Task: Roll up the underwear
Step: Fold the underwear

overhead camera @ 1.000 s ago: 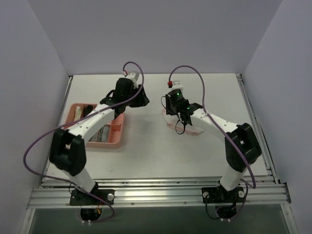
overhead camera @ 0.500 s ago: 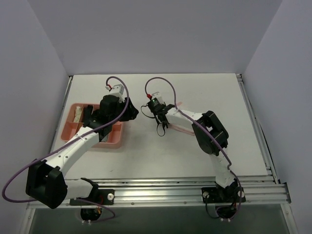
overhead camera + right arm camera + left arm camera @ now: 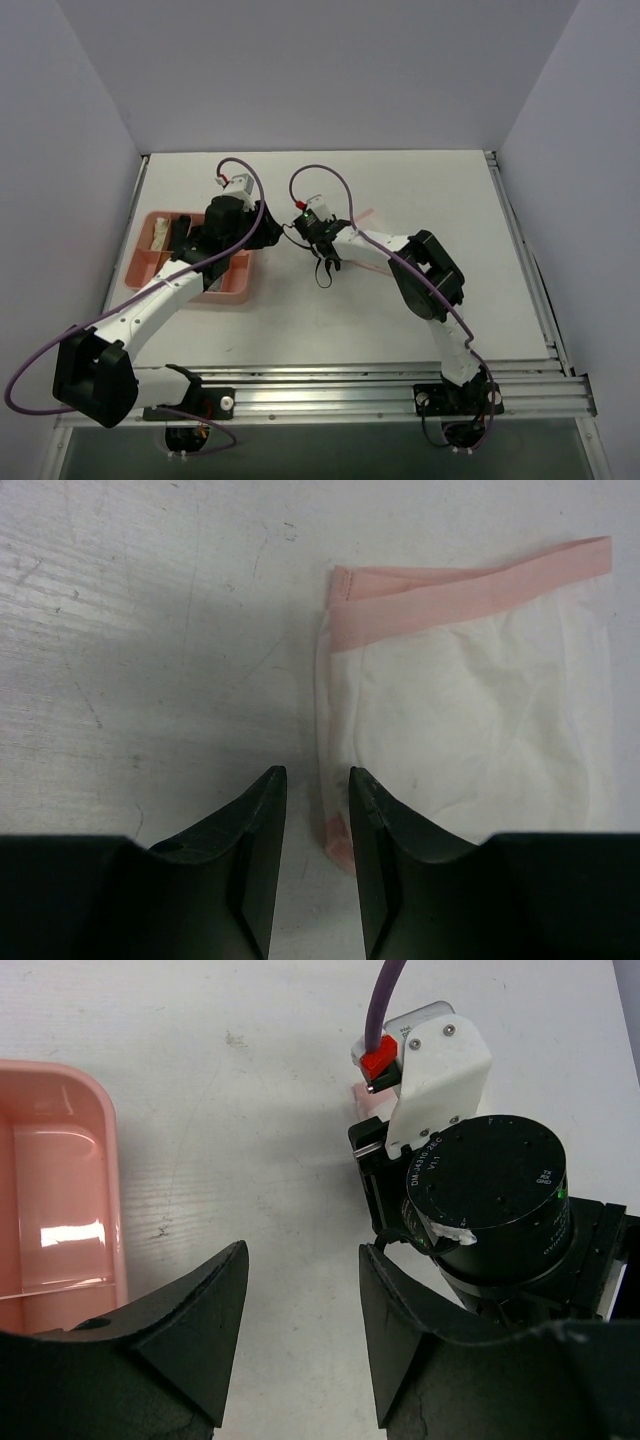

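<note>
The underwear lies flat on the table, white with a pink band along its far edge. In the top view the right forearm covers most of the underwear. My right gripper is low over the garment's left edge. Its jaws stand a little apart, and the cloth's pink corner lies in the gap beside the right finger, not clamped. From above, the right gripper is near the table's middle. My left gripper is open over bare table just left of the right wrist. It sits beside the tray in the top view.
A pink tray stands at the left with rolled garments in its far compartments; its rim is close to my left finger. Purple cables loop above both wrists. White walls enclose the table on three sides.
The right gripper has come down to the underwear's left edge. The left arm has folded back, and its gripper has shifted slightly left toward the tray.
</note>
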Controlling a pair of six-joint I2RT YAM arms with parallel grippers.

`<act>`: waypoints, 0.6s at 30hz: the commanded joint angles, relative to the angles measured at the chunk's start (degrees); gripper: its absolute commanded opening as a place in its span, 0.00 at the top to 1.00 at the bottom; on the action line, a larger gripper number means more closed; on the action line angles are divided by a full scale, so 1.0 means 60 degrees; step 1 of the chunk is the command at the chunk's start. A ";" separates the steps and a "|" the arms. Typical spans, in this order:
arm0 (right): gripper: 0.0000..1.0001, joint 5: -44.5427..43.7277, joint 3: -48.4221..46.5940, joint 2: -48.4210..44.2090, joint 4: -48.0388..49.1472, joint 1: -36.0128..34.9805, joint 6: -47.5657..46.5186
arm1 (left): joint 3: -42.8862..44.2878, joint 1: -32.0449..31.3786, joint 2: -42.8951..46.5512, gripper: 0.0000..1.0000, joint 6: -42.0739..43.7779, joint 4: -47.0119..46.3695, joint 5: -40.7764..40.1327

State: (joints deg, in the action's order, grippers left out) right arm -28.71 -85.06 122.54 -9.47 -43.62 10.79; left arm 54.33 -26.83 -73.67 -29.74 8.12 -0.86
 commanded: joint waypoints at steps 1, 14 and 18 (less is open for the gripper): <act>0.72 -0.0225 0.0157 -0.0327 -0.0413 -0.0011 -0.0025 | 0.0042 0.0048 0.0222 0.43 0.0049 -0.0592 -0.0076; 0.72 -0.0372 -0.0018 0.0113 -0.0090 0.0120 -0.0201 | 0.0042 0.0048 0.0281 0.43 0.0107 -0.0445 -0.0325; 0.75 -0.0167 -0.0121 0.0348 -0.0150 0.0252 -0.0172 | 0.0013 0.0048 0.0237 0.43 0.0122 -0.0445 -0.0354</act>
State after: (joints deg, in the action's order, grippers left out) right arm -29.63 -84.82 122.74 -8.84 -43.05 10.02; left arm 54.13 -26.83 -73.67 -29.56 7.94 -1.85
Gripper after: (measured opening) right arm 0.259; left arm 0.571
